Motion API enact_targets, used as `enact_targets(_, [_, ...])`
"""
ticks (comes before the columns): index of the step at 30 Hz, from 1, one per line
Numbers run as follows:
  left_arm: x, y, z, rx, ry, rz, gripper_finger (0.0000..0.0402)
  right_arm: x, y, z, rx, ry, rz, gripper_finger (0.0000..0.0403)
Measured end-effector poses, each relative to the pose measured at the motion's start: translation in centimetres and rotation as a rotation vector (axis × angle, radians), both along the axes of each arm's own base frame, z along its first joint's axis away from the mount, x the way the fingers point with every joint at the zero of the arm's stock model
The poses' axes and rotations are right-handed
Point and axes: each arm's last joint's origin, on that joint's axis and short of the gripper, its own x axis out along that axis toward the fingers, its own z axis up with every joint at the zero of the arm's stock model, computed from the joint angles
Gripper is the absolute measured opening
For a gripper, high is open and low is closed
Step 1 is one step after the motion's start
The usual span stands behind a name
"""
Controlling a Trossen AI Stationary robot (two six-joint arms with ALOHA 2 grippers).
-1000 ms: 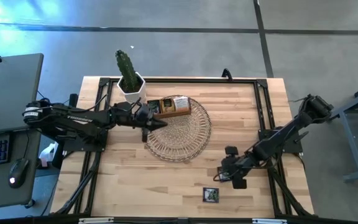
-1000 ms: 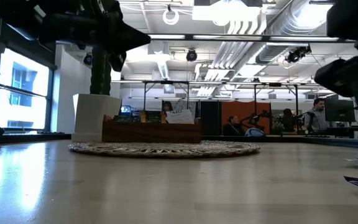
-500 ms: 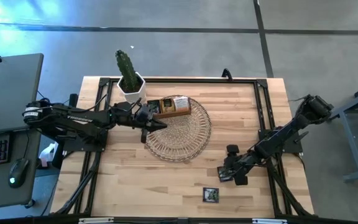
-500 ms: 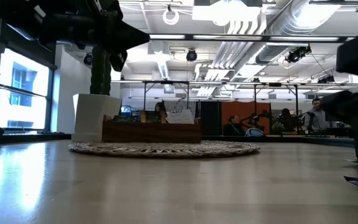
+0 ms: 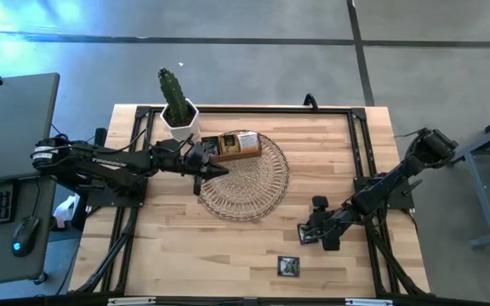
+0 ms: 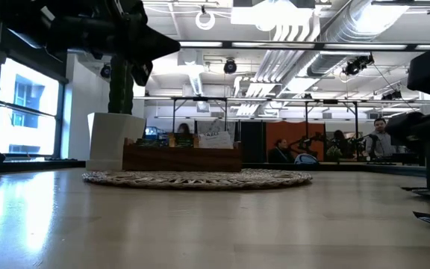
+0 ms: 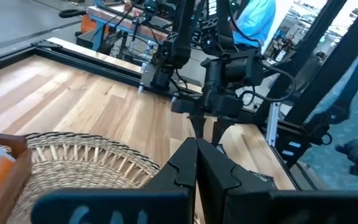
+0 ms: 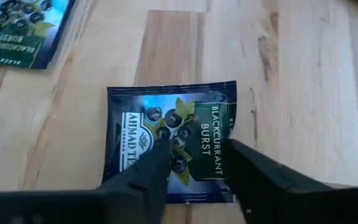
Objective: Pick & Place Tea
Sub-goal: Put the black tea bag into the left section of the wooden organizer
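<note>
From above, your right claw (image 5: 311, 235) hangs low over a dark tea sachet (image 5: 305, 235) on the table (image 5: 228, 255); another sachet (image 5: 288, 266) lies nearby. Your left claw (image 5: 219, 169) waits over the wicker mat (image 5: 258, 183). Right wrist: fingers (image 8: 260, 168) spread, straddling the blackcurrant sachet. Left wrist: its fingers (image 7: 211, 168) are pressed together.

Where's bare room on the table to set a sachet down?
Bare wood lies right of the wicker mat up to the rear rail, and along the front-left. It is crowded at the box and left gripper, and front-right around the right gripper and sachets.
</note>
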Motion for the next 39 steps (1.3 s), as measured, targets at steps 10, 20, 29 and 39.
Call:
enact_targets(10, [-0.7,0.1,1.0,0.006,-0.050,0.047,0.0000,1.8,0.2,1.3,-0.063,-0.303,-0.110,0.0012])
enact_targets(20, [-2.2,-0.1,3.1,0.084,-0.156,0.047,0.0000,9.8,-4.2,9.3,-0.717,-0.673,-0.391,0.0006])
enact_targets(29, [-2.4,-0.2,3.8,0.138,-0.224,0.045,0.0000,22.6,-9.7,10.2,-0.981,-0.522,-0.260,0.0003])
enact_targets(39, [-4.8,-0.5,5.8,0.273,-0.303,0.030,0.0000,33.3,-14.0,4.8,-1.228,-0.285,-0.114,0.0002])
